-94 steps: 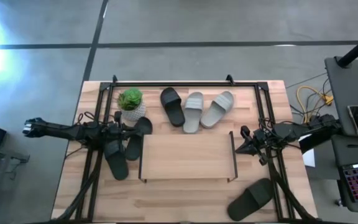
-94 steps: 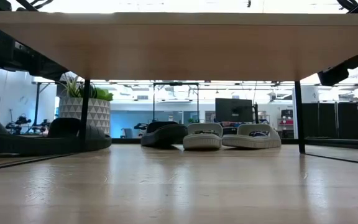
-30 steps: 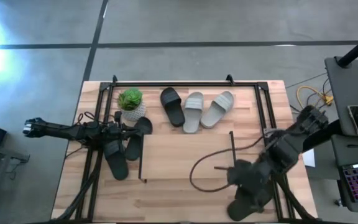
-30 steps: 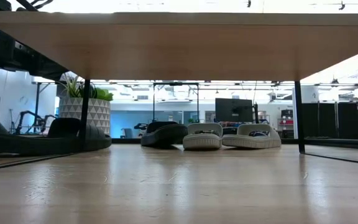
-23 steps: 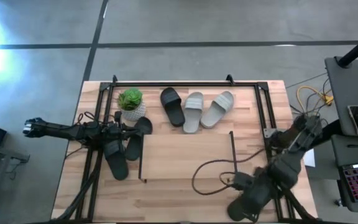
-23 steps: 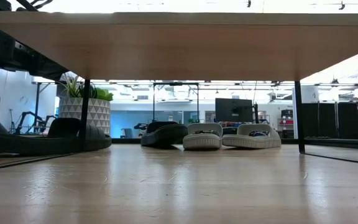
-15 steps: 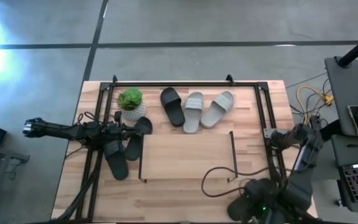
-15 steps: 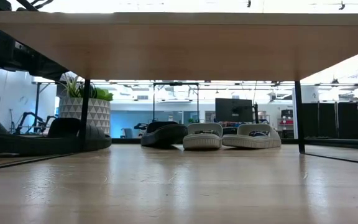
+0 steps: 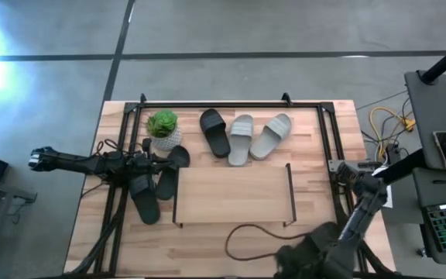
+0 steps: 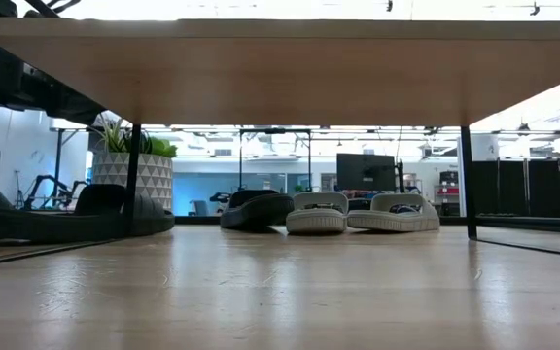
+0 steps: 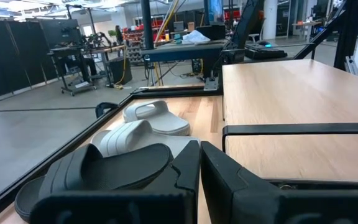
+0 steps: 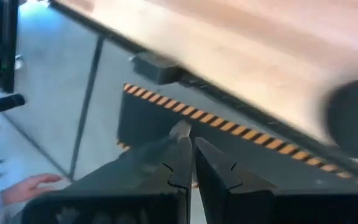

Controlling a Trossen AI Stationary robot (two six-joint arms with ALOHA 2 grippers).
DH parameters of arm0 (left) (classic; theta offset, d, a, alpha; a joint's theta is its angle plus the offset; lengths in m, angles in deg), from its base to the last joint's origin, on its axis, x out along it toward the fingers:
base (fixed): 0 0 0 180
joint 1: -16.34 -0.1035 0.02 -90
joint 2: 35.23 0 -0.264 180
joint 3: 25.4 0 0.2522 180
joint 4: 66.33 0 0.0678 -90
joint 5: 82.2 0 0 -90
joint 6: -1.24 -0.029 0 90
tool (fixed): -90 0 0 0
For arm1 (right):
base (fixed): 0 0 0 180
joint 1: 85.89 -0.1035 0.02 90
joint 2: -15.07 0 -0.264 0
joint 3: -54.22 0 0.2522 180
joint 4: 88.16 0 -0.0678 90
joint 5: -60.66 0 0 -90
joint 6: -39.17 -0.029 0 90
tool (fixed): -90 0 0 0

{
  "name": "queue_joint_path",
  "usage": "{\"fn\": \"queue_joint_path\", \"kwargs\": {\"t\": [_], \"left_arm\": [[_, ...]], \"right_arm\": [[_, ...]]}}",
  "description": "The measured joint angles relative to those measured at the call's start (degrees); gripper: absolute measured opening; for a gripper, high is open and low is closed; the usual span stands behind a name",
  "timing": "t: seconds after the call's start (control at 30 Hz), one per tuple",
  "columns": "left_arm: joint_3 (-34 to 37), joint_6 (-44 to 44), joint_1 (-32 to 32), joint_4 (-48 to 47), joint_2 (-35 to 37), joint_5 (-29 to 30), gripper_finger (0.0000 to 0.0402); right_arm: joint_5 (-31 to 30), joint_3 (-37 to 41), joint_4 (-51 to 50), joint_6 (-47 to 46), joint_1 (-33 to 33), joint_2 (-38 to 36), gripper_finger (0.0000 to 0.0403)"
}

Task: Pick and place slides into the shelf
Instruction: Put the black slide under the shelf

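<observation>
1. High view: the left end effector rests by two dark slides left of the shelf; the right arm bends low over the tabletop's front edge, its end effector hidden.
2. Low view: three slides sit beyond the shelf.
3. Left wrist view: the fingers are pressed together, empty.
4. Right wrist view: the right end effector is closed, holding nothing; a person's hand shows below.

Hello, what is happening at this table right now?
A two-arm robot is set to put slides into the small shelf, but none is held or on the shelf top. The right gripper, shut and empty, is raised just past the table's near right edge, above the floor there. The left gripper waits, shut, by two dark slides at the left. One dark slide and two grey slides lie behind the shelf, beside a plant.
</observation>
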Motion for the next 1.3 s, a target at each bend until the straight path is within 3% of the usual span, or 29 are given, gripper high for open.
{"fn": "queue_joint_path", "kwargs": {"t": [0.13,0.23,0.37,0.53,0.67,0.83,0.93,1.1,1.23,1.3], "left_arm": [[0.0,0.0,0.0,0.0,-0.1,0.0,0.0],[0.0,0.0,0.0,0.0,-0.1,0.0,0.0],[0.0,0.0,0.0,0.0,-0.1,0.0,0.0],[0.0,0.0,0.0,0.0,-0.1,0.0,0.0],[0.0,0.0,0.0,0.0,-0.1,0.0,0.0],[0.0,0.0,0.0,-0.1,-0.1,0.0,0.0],[0.0,0.0,0.0,-0.1,-0.1,0.0,0.0],[0.0,0.0,0.0,-0.1,-0.1,0.0,0.0],[0.0,-1.5,0.0,0.0,-0.1,0.0,0.0],[0.0,-6.3,0.0,0.0,-0.1,0.1,0.0]], "right_arm": [[3.8,0.0,12.0,6.0,1.0,3.6,0.0013],[4.9,-0.2,12.9,5.7,1.4,4.8,0.0013],[3.4,-3.9,2.0,3.1,1.3,5.4,0.0013],[12.3,-10.2,-18.6,-2.5,0.3,7.0,0.0019],[20.7,-11.5,-22.9,-3.9,-0.4,7.3,0.0052],[21.4,-11.5,-22.4,-4.8,-0.8,7.4,0.0105],[17.7,-11.9,-20.1,-4.2,-0.8,7.4,0.0126],[2.6,-13.5,-12.0,-1.6,-0.5,5.4,0.0128],[-9.8,-14.9,-13.2,-0.7,0.0,3.7,0.0116],[-12.6,-15.7,-15.1,-0.6,0.5,3.1,0.0109]]}}
